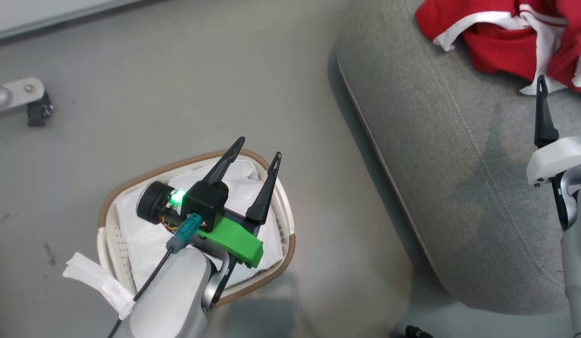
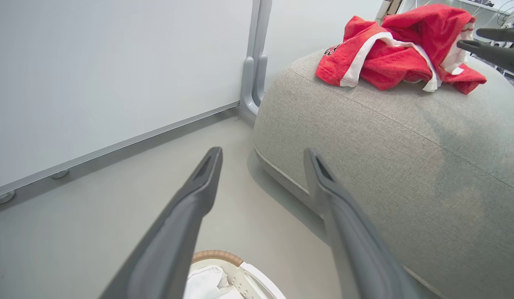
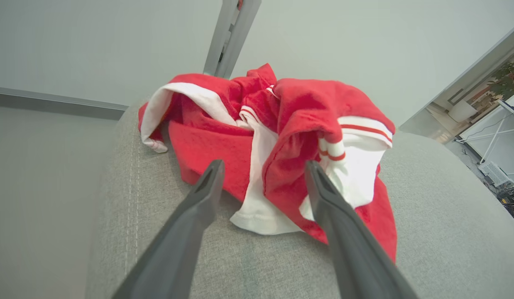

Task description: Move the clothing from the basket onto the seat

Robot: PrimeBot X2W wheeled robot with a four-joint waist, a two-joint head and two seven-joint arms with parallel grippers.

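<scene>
Left claw (image 1: 259, 146) hangs over the basket (image 1: 178, 164), fingers spread wide, nothing in them. My own left forearm (image 1: 173, 300) blocks the basket's near side in the head view. What I can see inside is the rumpled white liner (image 1: 140, 225). A white strip (image 1: 98, 281) sticks out from the cable on my left arm, at the basket's lower left.

The basket sits on the floor near the seat (image 1: 436, 164), with a band of floor between them. The clothing (image 1: 501, 37) is up on the seat, a crumpled red heap with white stripes and trim, toward the far end.

Right claw (image 3: 264, 164) is low over the cushion, fingers wide apart, tips right at the heap's near edge. It grips nothing; the cloth lies slack on the seat. One finger crosses the white trim in the right wrist view, and I can't tell whether it touches.

Around us: a pale wall panel (image 2: 116, 62) runs along the floor, with a grey post (image 2: 257, 62) at the corner behind the seat. Far left in the head view there's a metal leg (image 1: 18, 94) with a dark caster, well apart from the basket.
</scene>
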